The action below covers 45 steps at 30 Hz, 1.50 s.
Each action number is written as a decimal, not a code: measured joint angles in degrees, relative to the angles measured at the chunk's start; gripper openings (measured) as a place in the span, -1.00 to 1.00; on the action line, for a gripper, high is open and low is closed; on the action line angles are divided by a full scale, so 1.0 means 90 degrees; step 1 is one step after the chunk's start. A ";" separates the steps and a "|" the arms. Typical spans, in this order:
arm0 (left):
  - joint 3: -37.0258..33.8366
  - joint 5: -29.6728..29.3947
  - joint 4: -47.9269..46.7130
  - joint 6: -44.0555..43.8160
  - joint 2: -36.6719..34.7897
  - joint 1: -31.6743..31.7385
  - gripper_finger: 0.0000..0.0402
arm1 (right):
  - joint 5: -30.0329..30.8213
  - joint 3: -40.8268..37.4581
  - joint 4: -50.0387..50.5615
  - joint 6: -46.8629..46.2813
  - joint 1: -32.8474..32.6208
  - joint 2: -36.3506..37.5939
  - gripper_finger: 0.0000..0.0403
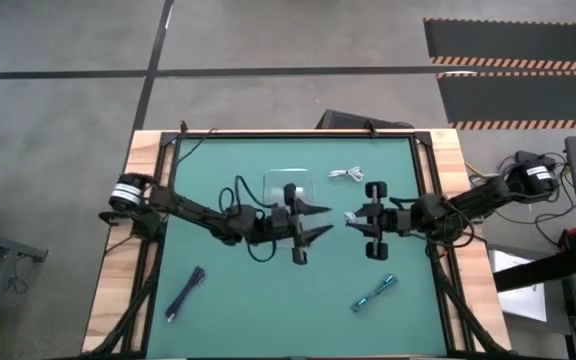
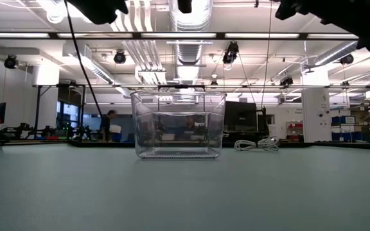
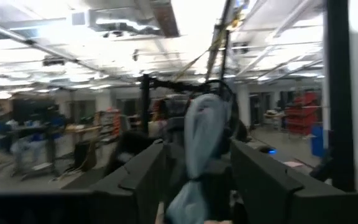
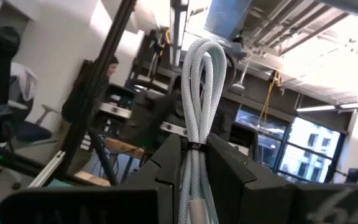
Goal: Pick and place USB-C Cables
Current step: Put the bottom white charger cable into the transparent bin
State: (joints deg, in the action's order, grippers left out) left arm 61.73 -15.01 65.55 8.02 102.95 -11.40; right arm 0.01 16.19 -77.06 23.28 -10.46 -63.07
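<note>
Green matting covers the tabletop [image 1: 228, 300], which has pale wooden edges and stands on a grey floor crossed by dark tape lines. Going from left to right, a dark purple-black cable bundle [image 1: 184, 294] lies near the front-left corner, thin and straight, well apart from everything else. The left gripper [image 1: 317, 222] hangs over the middle, its fingers spread wide with nothing between them. Just behind it sits the clear tray [image 1: 290, 186]; nothing lies inside. In the gap between the two arms a white-silver cable bundle [image 1: 353, 218] sticks out from the right gripper [image 4: 194, 163], whose fingers are clamped on it. The right wrist view shows it as a braided, pale cord folded into a long loop and bound by a thin dark tie. Behind it, a second white-silver bundle [image 1: 346, 175] rests loosely coiled beside the tray. A teal-blue bundle [image 1: 374, 292] lies toward the front right. No writing or labels are readable.
</note>
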 joint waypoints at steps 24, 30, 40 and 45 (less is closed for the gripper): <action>0.0224 0.0027 -0.0064 -0.0032 0.0311 0.0076 -0.11 | 0.0010 0.0364 0.0006 -0.0181 -0.0002 -0.0667 -0.76; 0.0234 0.0041 -0.0062 -0.0166 0.0311 0.0096 -0.11 | 0.0017 0.0364 0.0006 -0.0104 -0.0002 -0.0667 -0.76; 0.0265 0.0143 -0.0058 -0.0183 0.0311 0.0104 -0.11 | 0.0175 0.0361 0.0008 -0.0081 -0.0002 -0.0667 -0.76; 0.0266 0.0153 -0.0047 -0.0188 0.0335 0.0104 -0.11 | 0.0177 0.0361 0.0008 -0.0074 -0.0002 -0.0667 -0.76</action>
State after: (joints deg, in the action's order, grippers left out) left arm 64.12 -13.63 65.12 6.33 105.96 -10.46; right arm 1.61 19.44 -76.99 22.61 -10.48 -69.08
